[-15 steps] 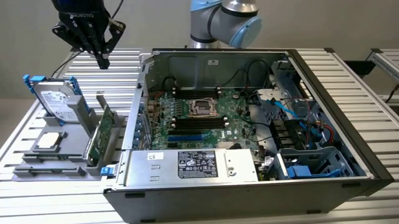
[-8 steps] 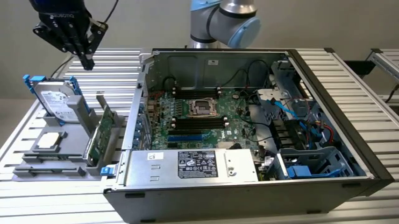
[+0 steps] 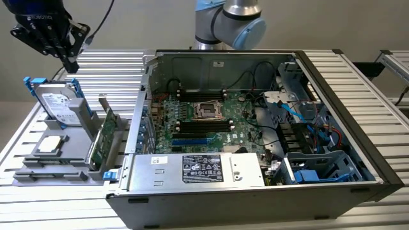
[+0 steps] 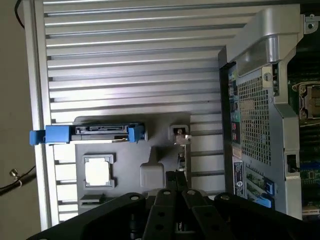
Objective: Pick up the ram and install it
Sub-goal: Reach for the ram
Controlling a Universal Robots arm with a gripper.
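Presently hovers well above gray tray (image 4: pixel 155 125) with gripper (image 4: pixel 178 182) pinched shut, empty. Cannot single out ram among tray parts beside green card (image 3: pixel 102 139). Open wide, align squarely over stick's long edge; keep clear of computer case (image 3: pixel 185 67) beyond.

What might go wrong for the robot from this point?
1. The gripper hangs above a holder crowded with a hard drive and a green card; it may bump one or grab the wrong part.
2. Cables lie close to the motherboard slots and might snag an arm reaching in.
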